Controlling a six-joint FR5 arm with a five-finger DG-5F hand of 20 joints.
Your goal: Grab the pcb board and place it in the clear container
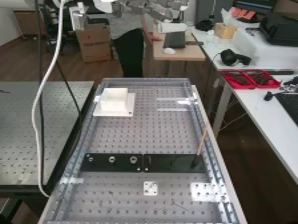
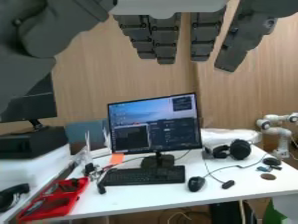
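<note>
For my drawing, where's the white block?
In the high view, the white block sits on a white plate near the far left corner of the bench.

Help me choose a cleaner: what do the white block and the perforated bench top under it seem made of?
The white block looks like matte plastic, perhaps foam: even, shineless faces. The bench top looks like satin metal, probably aluminium: grey, with soft glare patches.

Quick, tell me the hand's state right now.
Hand: open, its fingers extended and holding nothing.
</note>
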